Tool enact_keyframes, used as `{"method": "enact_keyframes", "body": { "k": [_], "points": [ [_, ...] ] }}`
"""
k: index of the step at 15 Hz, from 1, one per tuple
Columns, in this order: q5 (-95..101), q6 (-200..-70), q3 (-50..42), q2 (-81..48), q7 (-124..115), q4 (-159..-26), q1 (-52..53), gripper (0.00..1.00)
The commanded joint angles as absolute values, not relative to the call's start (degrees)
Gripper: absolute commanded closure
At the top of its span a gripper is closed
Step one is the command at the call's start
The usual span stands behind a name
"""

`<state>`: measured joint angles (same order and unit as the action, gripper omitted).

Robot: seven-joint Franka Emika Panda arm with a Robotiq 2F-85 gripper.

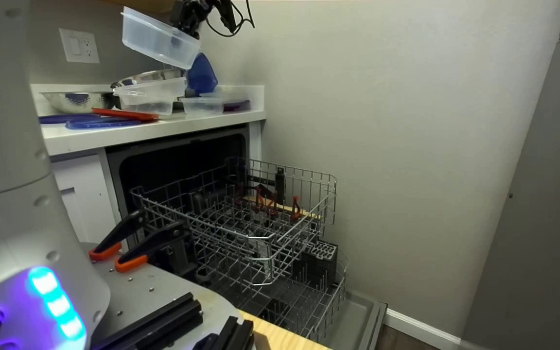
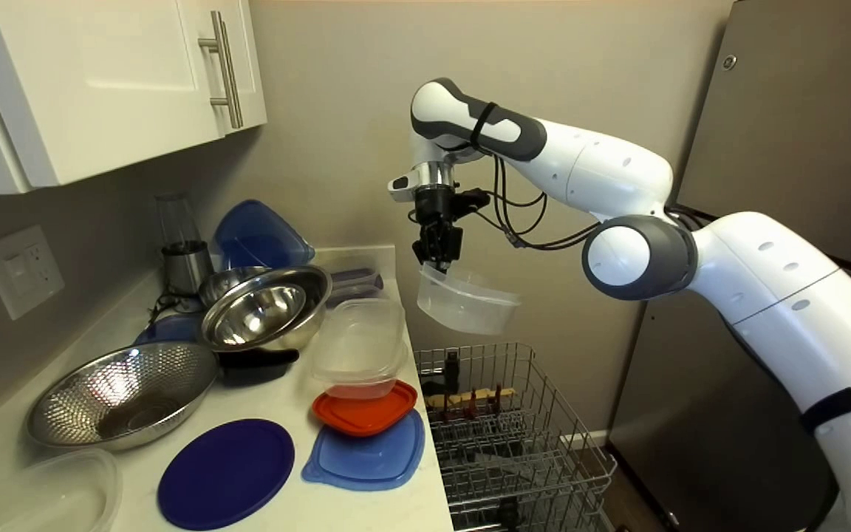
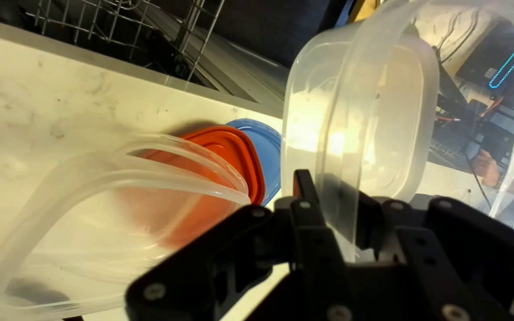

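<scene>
Container (image 2: 466, 304) tilts mouth-up in the hand (image 2: 437, 264), long axis sloping.

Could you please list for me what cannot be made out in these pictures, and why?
In an exterior view: top of the gripper, cut off by the upper edge.
In an exterior view: part of the lower-left clear container, cut off by frame edges.
In the wrist view: part of the light-blue lid, covered by the red lid.

No lettering or number is legible; the round emblem (image 2: 729, 63) on the grey door (image 2: 802, 111) is unreadably small.
</scene>
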<state>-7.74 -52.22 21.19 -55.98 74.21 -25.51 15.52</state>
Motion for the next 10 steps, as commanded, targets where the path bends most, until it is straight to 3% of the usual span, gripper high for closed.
{"method": "enact_keyframes", "body": {
  "k": [1,2,10],
  "points": [
    [-9.5,-53.1,18.7,-60.0,72.2,-17.9,18.3,0.96],
    [-8.5,-57.6,20.1,-56.9,71.6,-24.3,16.8,0.96],
    [-10.4,-71.3,20.7,-58.6,66.2,-23.5,16.3,0.96]
  ]
}}
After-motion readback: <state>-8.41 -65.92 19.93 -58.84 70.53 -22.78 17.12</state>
